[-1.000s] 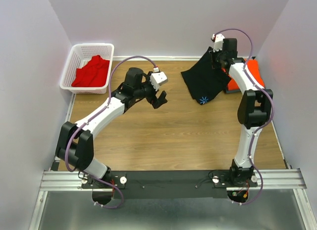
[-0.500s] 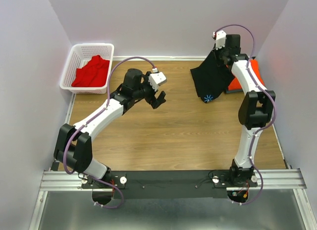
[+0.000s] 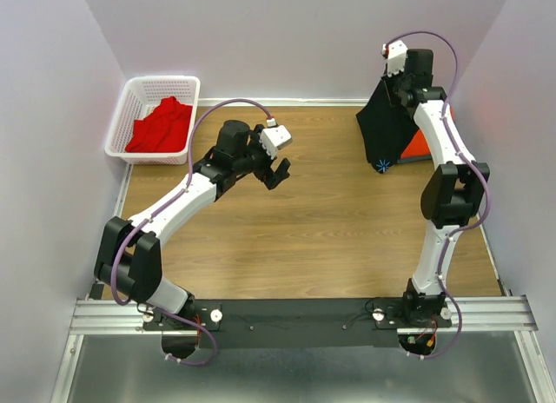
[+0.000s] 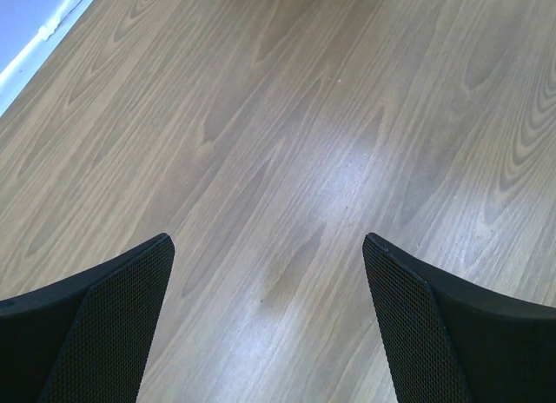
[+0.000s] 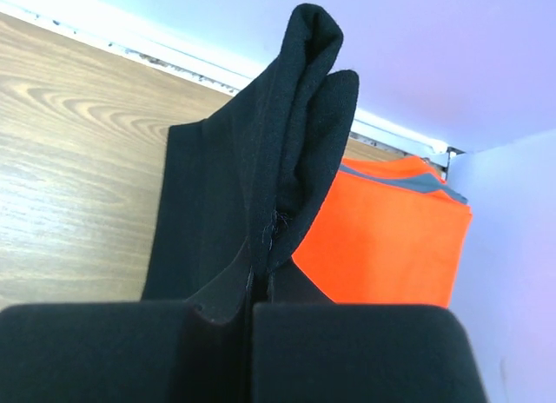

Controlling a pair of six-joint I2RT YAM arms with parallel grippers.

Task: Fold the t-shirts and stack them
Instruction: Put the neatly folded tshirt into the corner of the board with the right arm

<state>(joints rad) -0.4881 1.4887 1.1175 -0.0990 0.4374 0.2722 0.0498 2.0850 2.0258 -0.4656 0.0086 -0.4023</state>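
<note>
Lab booth: plain walls (image 3: 287,38), arms (image 3: 187,199) on rail (image 3: 295,314).

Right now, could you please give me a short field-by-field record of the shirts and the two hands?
left hand: open, holding nothing
right hand: shut on the black t-shirt
black t-shirt: hanging doubled over, far right
orange t-shirt: folded flat, behind the black one
red t-shirt: crumpled in the white mesh basket, far left
</note>
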